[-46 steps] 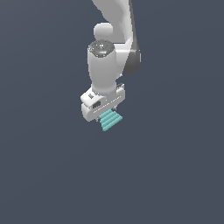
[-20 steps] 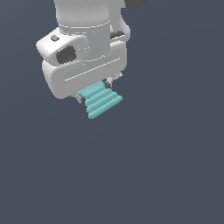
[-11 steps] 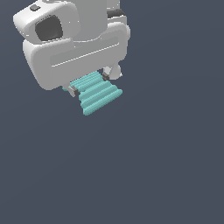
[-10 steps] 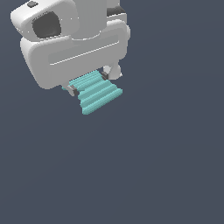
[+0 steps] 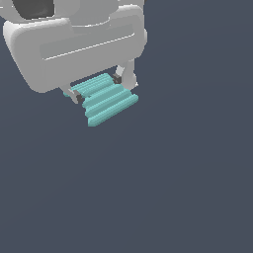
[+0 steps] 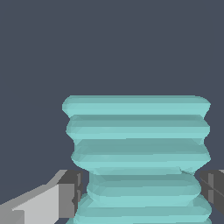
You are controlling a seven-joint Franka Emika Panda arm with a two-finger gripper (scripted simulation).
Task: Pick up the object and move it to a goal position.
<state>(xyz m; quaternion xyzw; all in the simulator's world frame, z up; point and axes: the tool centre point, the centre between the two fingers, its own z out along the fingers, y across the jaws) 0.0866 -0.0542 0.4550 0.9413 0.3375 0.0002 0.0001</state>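
Ribbed teal object, apparently hand-clamped.

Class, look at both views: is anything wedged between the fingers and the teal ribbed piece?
Nothing visible. The fingers sit directly against opposite sides of the teal ribbed piece, with no other thing between them in either view. No goal marker is visible.

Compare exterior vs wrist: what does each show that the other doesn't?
Exterior only: the tool's white housing above the teal ribbed piece, and the whole piece hanging below it against the plain dark background. Wrist only: a close look at the piece's stacked bars, wider at the far end and narrower between the finger pads. Both: the tool shut on the piece, one finger at each side, nothing else in sight.
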